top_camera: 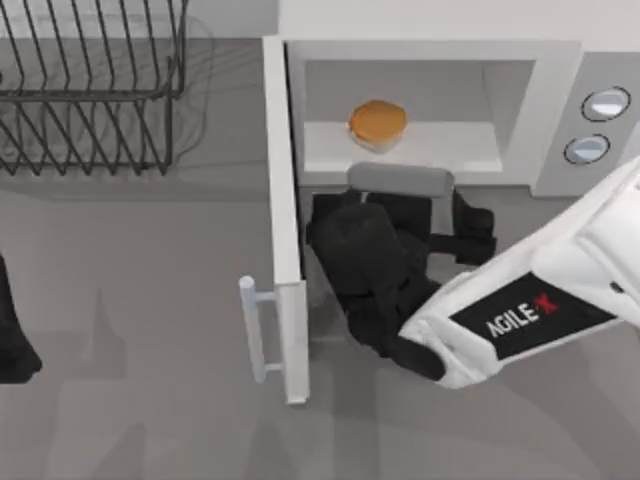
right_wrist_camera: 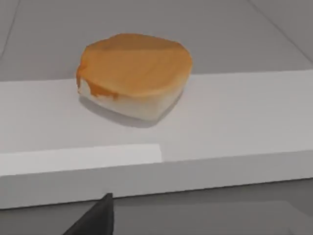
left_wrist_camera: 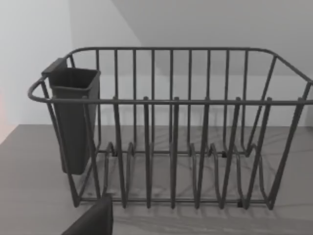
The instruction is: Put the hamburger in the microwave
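Hamburger (top_camera: 377,124) sits on microwave (top_camera: 430,60) cavity floor, near front lip. Right tool (top_camera: 400,185) just outside, grip state unreadable, holding nothing. Risk: withdrawing arm clips open door (top_camera: 290,300).

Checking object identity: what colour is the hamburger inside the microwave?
Orange-tan on top, cream-white below; the hamburger shows best in the right wrist view.

The right arm (top_camera: 560,290) wears a smooth white shell bearing a black panel lettered AGILE in white with a red X. Its wrist and hand (top_camera: 395,215) are matte black and blocky, capped by a rounded grey bar. The left arm (top_camera: 12,340) appears as a black form.
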Motion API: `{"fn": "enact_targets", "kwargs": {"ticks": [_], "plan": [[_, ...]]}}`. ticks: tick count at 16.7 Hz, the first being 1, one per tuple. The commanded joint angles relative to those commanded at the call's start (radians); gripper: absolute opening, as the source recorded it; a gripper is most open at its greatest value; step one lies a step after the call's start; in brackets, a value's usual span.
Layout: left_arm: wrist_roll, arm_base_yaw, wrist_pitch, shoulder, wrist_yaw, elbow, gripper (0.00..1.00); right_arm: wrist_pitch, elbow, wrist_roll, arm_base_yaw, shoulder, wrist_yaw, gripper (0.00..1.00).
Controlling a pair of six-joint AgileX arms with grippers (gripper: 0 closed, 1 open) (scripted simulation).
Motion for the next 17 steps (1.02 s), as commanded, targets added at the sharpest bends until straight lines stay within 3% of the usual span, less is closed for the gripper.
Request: {"fn": "enact_targets", "kwargs": {"ticks": [9,17], "plan": [[0.000,0.000,0.000,0.000,0.000,0.000,1.00,0.014,-0.064,0.024,0.028,-0.055,0.027,1.00],[0.000,0.000,0.000,0.000,0.000,0.000,1.00,-0.320,0.016,0.023,0.027,-0.294,0.024,1.00]]}}
